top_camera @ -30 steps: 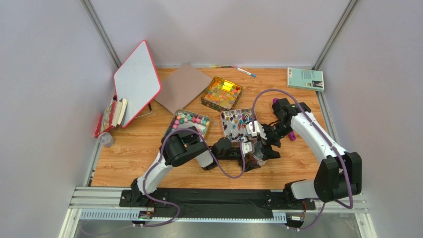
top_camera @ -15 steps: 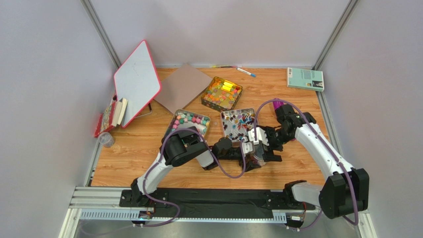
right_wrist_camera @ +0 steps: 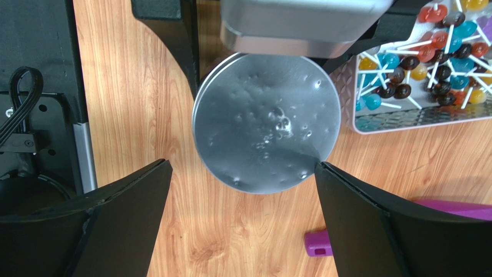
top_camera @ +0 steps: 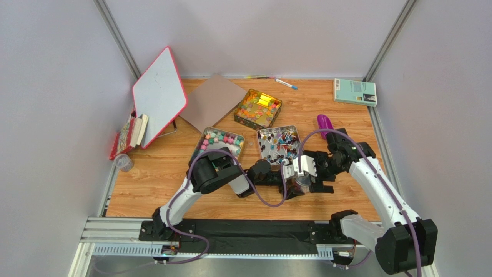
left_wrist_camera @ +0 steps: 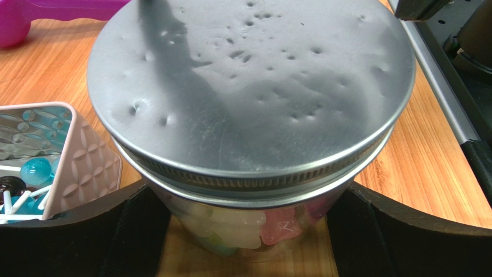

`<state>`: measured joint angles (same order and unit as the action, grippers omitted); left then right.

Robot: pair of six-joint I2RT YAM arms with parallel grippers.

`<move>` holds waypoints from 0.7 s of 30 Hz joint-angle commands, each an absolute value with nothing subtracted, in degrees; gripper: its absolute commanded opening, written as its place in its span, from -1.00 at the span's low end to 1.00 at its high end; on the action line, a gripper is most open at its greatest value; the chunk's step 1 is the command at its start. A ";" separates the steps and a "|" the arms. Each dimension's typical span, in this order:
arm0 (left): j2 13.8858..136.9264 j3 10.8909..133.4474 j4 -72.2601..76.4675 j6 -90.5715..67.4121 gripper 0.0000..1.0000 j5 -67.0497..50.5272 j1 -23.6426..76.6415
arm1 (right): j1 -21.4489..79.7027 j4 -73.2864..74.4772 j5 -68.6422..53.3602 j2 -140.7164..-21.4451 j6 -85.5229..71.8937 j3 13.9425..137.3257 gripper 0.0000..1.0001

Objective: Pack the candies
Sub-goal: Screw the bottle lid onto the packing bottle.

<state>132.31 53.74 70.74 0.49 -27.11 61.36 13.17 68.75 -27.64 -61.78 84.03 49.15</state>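
Two robot arms meet over a glass jar near the front of the wooden counter. The left claw grips the jar low down, a black finger pressed to the glass on each side. Through the glass show some of the candies: pale white, pink and green lumps packed under a dimpled metal lid that sits on the jar's mouth.

The right claw hangs above the lid with its fingers spread wide on either side and holds nothing.

More candies lie in three open tins behind the jar. Pastel lumps fill the left tin. Stick sweets in blue, red and dark colours fill the middle tin, which stands just beside the jar. Glossy orange-yellow pieces fill the far tin.

A purple scoop lies on the counter to the right of the tins, apart from both claws. A red-framed whiteboard leans at the far left, a brown board lies next to it, and a pale green book lies in the far right corner.
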 commanded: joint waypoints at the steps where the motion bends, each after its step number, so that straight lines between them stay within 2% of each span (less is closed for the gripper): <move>1: 140.36 50.62 42.63 -3.61 -1.00 -21.18 58.98 | 13.45 85.96 -28.30 -59.51 80.25 46.76 1.00; 8: 140.27 50.18 42.63 -1.76 -1.00 -22.06 59.24 | 11.16 81.39 -28.47 -56.08 77.25 54.92 1.00; 16: 140.98 50.89 42.36 -0.79 -1.00 -22.50 59.59 | 11.16 77.70 -35.24 -59.49 92.77 54.67 1.00; 21: 140.36 50.45 42.36 -0.62 -1.00 -22.76 59.77 | 11.25 76.03 -36.12 -65.21 96.59 56.24 1.00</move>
<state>133.27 55.24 70.46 0.51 -26.46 60.97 11.38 77.12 -32.93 -62.02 90.28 54.33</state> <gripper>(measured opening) 0.944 1.000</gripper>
